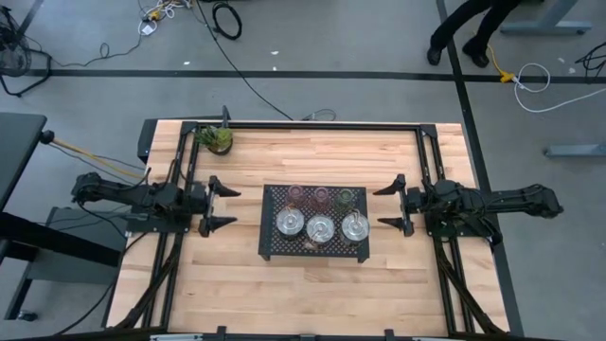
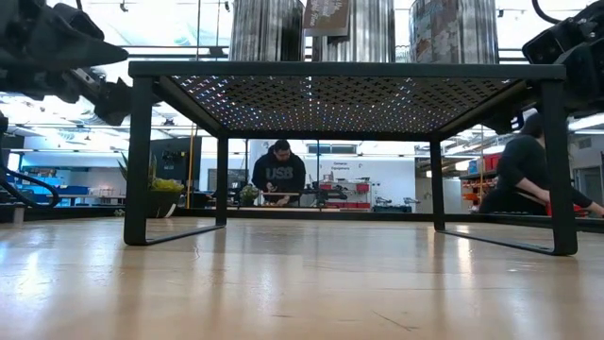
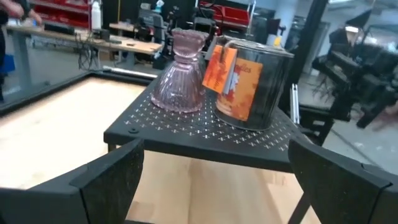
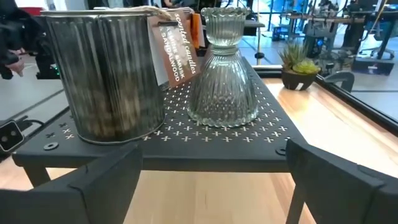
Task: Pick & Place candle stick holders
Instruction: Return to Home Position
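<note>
Left gripper (image 1: 223,206) and right gripper (image 1: 389,206) both released, empty, flanking black perforated metal shelf (image 1: 268,239); retract each arm level, clear of shelf legs

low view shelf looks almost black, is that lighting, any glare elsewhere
Low view: the perforated shelf is backlit by the bright room, light dotting its holes. Right wrist view: the silver candle tin shows streaky reflections, the ribbed glass holder bright highlights.
</note>
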